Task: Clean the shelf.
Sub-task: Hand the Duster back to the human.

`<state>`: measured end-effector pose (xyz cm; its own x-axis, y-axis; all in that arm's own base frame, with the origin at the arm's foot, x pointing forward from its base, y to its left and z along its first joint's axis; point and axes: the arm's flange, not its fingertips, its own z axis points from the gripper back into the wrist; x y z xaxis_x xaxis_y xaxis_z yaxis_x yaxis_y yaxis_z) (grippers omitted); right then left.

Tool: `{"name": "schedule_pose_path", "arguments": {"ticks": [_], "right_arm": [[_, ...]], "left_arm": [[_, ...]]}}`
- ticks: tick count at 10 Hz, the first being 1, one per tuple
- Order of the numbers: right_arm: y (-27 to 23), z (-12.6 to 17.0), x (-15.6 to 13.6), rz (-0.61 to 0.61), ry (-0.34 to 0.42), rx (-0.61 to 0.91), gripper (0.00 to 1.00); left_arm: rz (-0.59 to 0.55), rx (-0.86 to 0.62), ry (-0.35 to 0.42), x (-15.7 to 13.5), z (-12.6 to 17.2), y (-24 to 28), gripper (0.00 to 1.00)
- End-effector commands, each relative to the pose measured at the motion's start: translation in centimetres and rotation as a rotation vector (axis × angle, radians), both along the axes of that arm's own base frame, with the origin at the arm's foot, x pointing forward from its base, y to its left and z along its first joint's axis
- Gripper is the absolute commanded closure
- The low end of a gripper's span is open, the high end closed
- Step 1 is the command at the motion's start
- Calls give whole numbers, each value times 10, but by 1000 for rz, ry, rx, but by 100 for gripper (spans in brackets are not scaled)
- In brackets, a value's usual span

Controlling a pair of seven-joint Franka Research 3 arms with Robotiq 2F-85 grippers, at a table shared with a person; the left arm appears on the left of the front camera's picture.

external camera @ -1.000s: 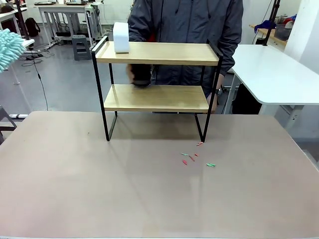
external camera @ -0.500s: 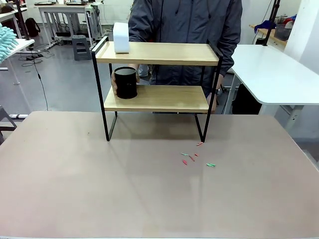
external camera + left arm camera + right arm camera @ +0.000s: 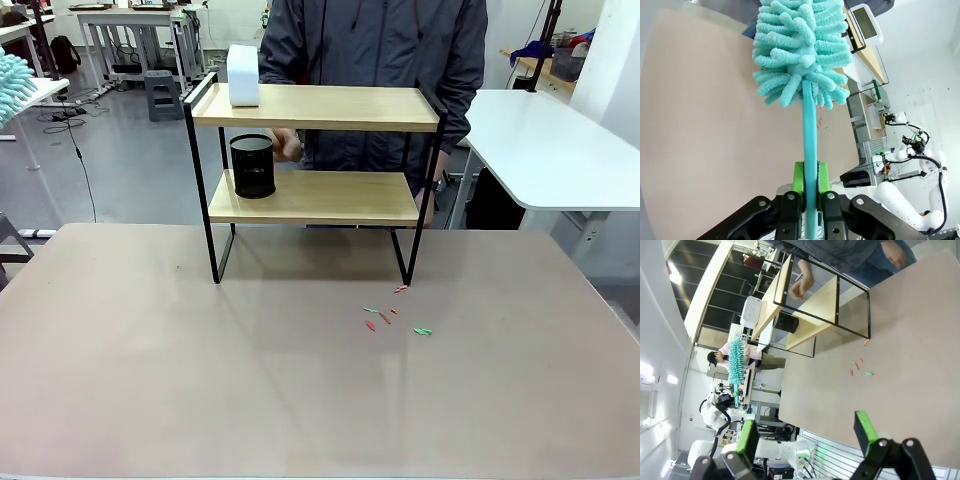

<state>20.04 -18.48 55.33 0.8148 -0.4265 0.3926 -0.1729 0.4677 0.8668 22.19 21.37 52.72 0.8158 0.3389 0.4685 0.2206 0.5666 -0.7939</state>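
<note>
Beige counter fills the foreground, with white tables and workshop clutter beyond. Toward its far edge stands the small two-tier shelf of light wooden boards in a thin black metal frame. A black mesh cup sits at the left of the lower board and a white box at the left end of the upper one. A person stands behind, one hand raised just beside the cup. A few red and green scraps lie on the counter near the front right leg.

By my reading, dusting has not yet begun: both boards carry things, and the fluffy turquoise duster is well apart from the shelf, off at the counter's left.

The left gripper has its fingers clamped on the duster's turquoise handle, head pointing straight out ahead of it. The right gripper hangs above the near counter with its fingers wide apart, holding nothing, looking toward the shelf.
</note>
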Motion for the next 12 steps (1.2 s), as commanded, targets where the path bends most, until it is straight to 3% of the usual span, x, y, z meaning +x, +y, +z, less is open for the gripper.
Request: {"name": "schedule_pose_path", "arguments": {"ticks": [1, 2, 3, 4, 5, 7, 9, 10, 11, 12], "right_arm": [[-14, 23, -19, -67, -129, 63, 0], [-2, 61, -5, -34, -227, 36, 0], [24, 104, 26, 66, -301, 0, 0], [53, 134, 52, 137, -357, 5, 0], [83, 151, 75, 186, -379, 8, 0], [148, 143, 95, 292, -407, 25, 0], [186, 100, 78, 450, -358, 28, 0], [180, 80, 63, 471, -338, -13, 0], [189, 125, 97, 397, -348, 30, 0], [189, 125, 97, 397, -348, 30, 0]], "left_arm": [[-65, -89, -87, -2, 16, -5, 88], [-156, -179, -199, 3, 46, -22, 88], [-211, -212, -334, 0, 83, -47, 88], [-337, -254, -392, -7, 107, -72, 88], [-494, -255, -359, -10, 117, -104, 88], [-759, -191, -146, 7, 100, -175, 88], [-906, -149, 63, 31, 71, -228, 88], [-943, -150, 156, 41, 55, -244, 88], [-848, -210, -19, 16, 73, -226, 88], [-848, -210, -19, 16, 73, -226, 88]]}}
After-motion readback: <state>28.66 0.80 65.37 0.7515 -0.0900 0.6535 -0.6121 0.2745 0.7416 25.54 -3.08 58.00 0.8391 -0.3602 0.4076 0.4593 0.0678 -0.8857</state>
